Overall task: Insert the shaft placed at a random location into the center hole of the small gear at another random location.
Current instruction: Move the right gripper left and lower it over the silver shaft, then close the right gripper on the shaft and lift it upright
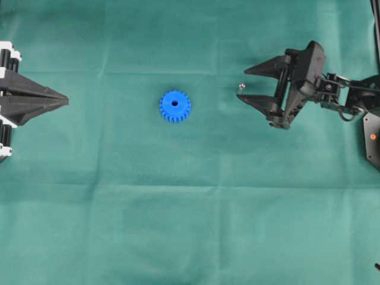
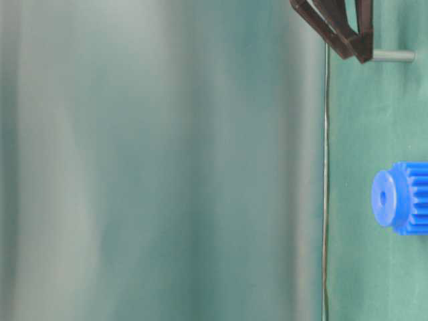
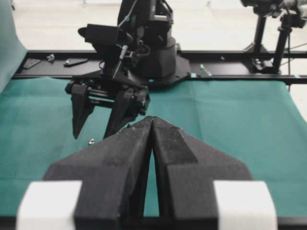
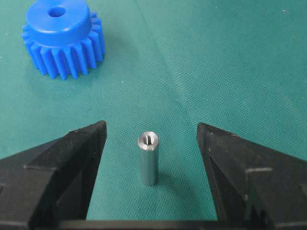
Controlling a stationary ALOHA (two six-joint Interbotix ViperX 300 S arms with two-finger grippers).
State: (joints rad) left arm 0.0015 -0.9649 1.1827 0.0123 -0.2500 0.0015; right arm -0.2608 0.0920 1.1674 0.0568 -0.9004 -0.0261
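With our right gripper (image 4: 151,143) spread wide around the upright silvery metal shaft (image 4: 147,159) on the green cloth, we should centre, then pinch gently; the left gripper (image 3: 152,139) sits closed.

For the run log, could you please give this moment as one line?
right gripper: open, straddling upright shaft | left gripper: shut, idle | gear: flat on cloth, hole empty
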